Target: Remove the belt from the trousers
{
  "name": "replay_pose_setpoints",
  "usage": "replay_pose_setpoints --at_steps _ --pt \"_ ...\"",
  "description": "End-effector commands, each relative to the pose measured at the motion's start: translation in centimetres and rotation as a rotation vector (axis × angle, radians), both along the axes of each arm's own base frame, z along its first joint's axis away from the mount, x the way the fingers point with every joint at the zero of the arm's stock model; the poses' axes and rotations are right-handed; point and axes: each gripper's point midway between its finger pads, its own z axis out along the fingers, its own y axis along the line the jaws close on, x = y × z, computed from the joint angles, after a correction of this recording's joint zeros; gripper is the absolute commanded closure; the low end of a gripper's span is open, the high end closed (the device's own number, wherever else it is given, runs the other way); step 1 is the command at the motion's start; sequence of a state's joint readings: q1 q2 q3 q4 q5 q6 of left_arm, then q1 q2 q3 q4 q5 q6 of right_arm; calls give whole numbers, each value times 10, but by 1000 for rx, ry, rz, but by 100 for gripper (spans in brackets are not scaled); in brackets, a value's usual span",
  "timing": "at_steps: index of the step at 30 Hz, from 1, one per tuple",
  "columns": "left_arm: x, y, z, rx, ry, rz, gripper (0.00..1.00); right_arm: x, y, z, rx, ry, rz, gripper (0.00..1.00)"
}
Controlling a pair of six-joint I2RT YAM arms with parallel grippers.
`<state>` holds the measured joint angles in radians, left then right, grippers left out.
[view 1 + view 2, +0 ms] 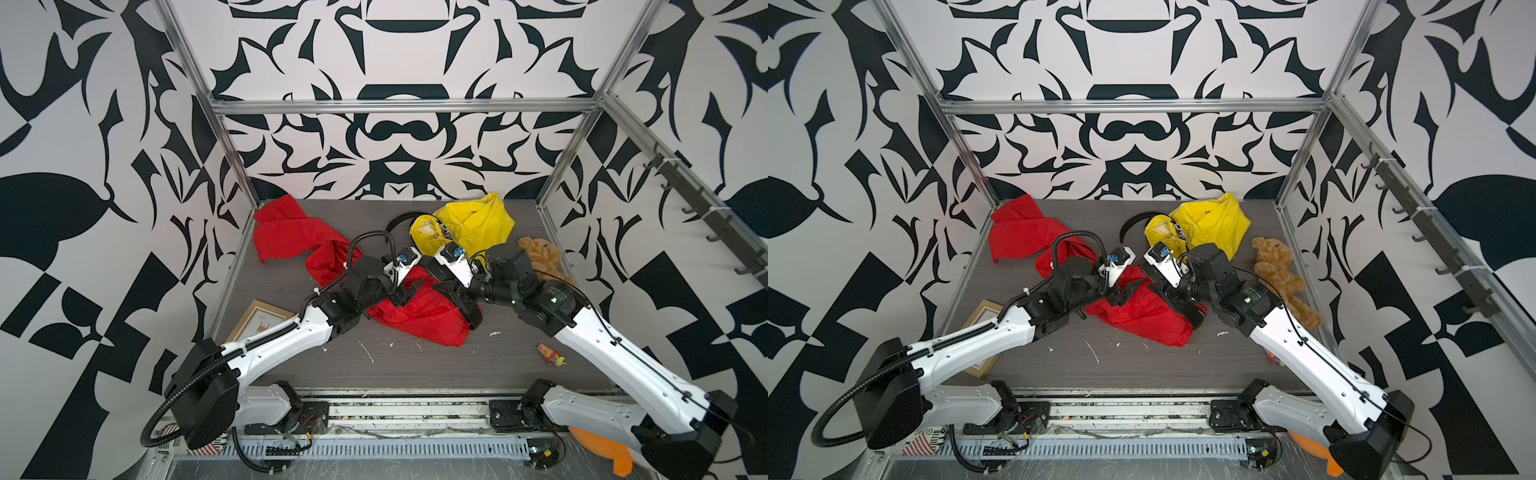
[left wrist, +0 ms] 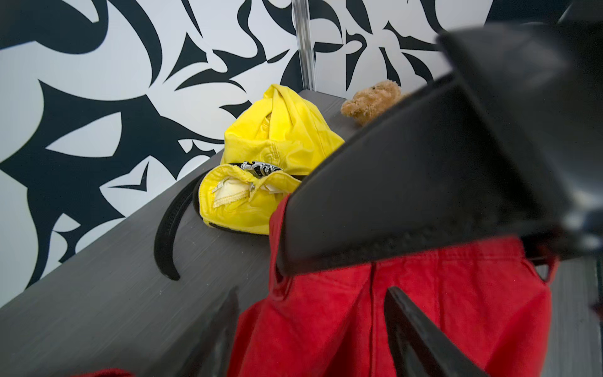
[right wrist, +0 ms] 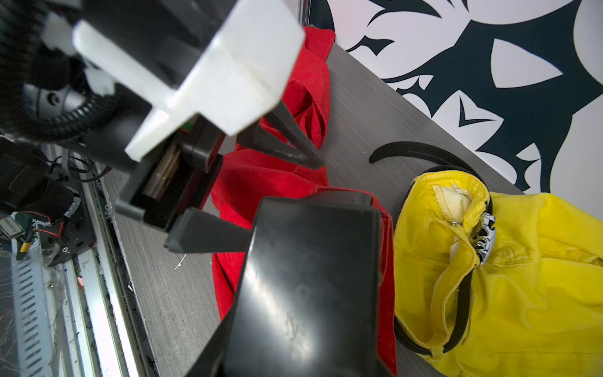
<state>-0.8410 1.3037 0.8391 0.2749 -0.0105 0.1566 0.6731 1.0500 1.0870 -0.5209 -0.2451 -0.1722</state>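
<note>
Blk belt (image 3: pixel 421 150), silver buckle (image 3: pixel 486 235), in yellow trousers (image 3: pixel 522 293); grey table (image 1: pixel 415 365), patterned walls (image 1: pixel 395 145); L claw (image 3: pixel 280 196) apart, R claw (image 1: pixel 461 307) clamps red trousers' belt.

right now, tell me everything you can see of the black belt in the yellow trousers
The belt is a black, leather-like strap with a shiny silver buckle sitting at the open fly. It is still threaded round the waistband of the crumpled yellow trousers and looks unbuckled. Its free end curves out in an arc and rests on the grey table near the back wall. Only the trousers and the table touch it.
</note>
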Motion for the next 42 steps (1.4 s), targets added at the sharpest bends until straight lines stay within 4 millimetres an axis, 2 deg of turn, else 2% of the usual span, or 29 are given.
replay_pose_setpoints --at_steps 1,5,7,9,11,13,15,19,22,23,27,30,32,33,34,36,38,40,42 --pt "3 -9 30 -118 -95 -18 30 -4 7 64 153 -129 40 90" --pt "0 -15 39 -193 -111 -46 41 -6 5 62 157 -122 32 90" --pt "1 -20 34 -189 -93 -57 47 -7 3 64 170 -125 31 90" --pt "4 -25 28 -194 -88 -65 58 -8 2 66 181 -128 29 90" --pt "7 -31 25 -203 -87 -78 65 -9 1 66 189 -124 30 90" --pt "9 -37 24 -213 -86 -89 77 -9 0 63 196 -114 27 90" --pt "14 -38 24 -211 -90 -69 100 -4 -5 50 181 -97 1 90" --pt "19 -13 22 -138 -71 42 100 21 -32 7 155 -6 -100 92" --pt "9 15 15 -52 -36 107 100 37 -44 -18 169 59 -142 92" --pt "3 26 17 -30 -23 131 100 42 -45 -28 161 82 -155 92" --pt "-10 60 0 60 71 238 100 73 -40 -68 113 181 -219 92" --pt "-18 73 -17 92 142 299 100 92 -32 -102 94 247 -239 91" --pt "-18 78 -28 107 171 342 100 97 -26 -113 88 252 -231 88" --pt "-18 78 -30 105 181 351 100 97 -25 -114 76 241 -226 82" --pt "-18 78 -29 96 186 359 100 95 -25 -111 62 231 -225 73" --pt "-17 75 -21 70 186 360 100 88 -28 -97 40 201 -223 37" --pt "-15 72 -14 54 184 359 100 79 -31 -80 30 180 -225 16" --pt "-14 67 -9 39 190 347 100 67 -35 -64 17 181 -214 2" --pt "-15 64 -4 26 198 335 100 55 -37 -56 -2 200 -199 2"
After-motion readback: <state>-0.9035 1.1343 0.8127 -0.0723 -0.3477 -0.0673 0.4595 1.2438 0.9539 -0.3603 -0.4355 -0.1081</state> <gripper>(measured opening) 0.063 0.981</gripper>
